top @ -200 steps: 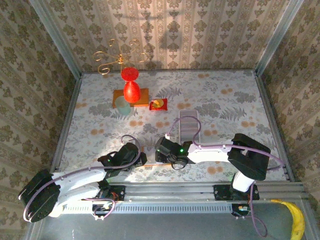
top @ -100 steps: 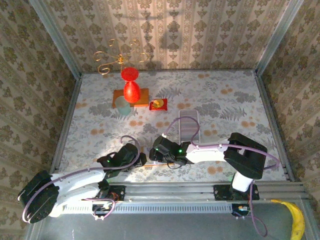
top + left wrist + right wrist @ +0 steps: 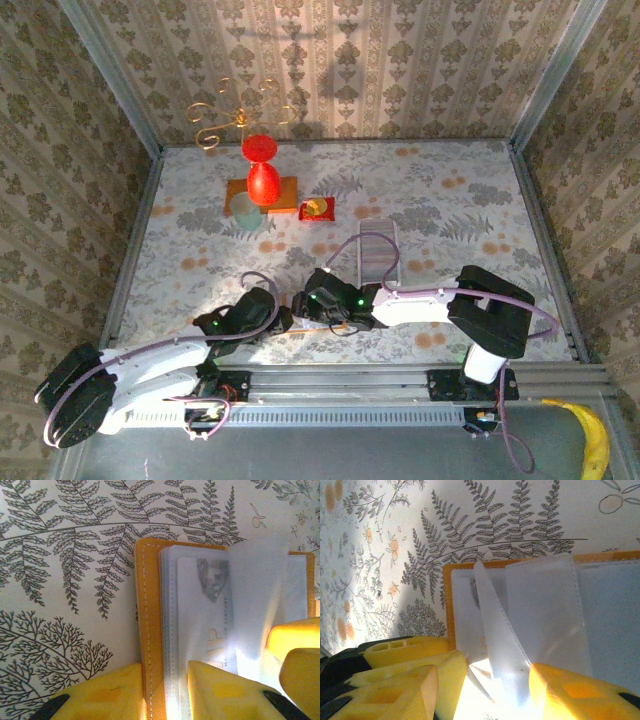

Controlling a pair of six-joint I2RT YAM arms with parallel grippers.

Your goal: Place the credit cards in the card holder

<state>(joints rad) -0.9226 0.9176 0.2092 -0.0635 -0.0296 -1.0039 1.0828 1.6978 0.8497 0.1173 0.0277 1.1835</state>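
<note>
- left claw (image 3: 165, 682) is clamped on the card holder (image 3: 150, 605): the orange cover edge runs in between its two yellow fingers at the 6 o'clock side of the wrist view
- a pale card (image 3: 205, 620) with a small portrait on it sits in the sleeves, just at 1 o'clock from that grip
- right claw (image 3: 497, 675) has its jaws apart, and one clear sleeve (image 3: 500, 630) stands up in the gap between them; can't really tell if either pad touches it because of the glare
- the holder lies open and flat on the table (image 3: 450, 200), down at 6 o'clock near the front edge, with both claws meeting over it, left claw on the 9 o'clock side and right claw on the 3 o'clock side
- a grey ribbed thing (image 3: 378, 250) lies at about 1 o'clock from the right claw, near but apart
- way off at 11 o'clock are a red vase (image 3: 262, 172) on an orange block (image 3: 285, 193) and a teal cup (image 3: 245, 210) just beside it, with a gold wire ornament (image 3: 232, 118) behind them
- a banana (image 3: 595, 440) lies off the table at the 5 o'clock corner
- the sleeves fan over each other, so the loose flap partly covers the card
</note>
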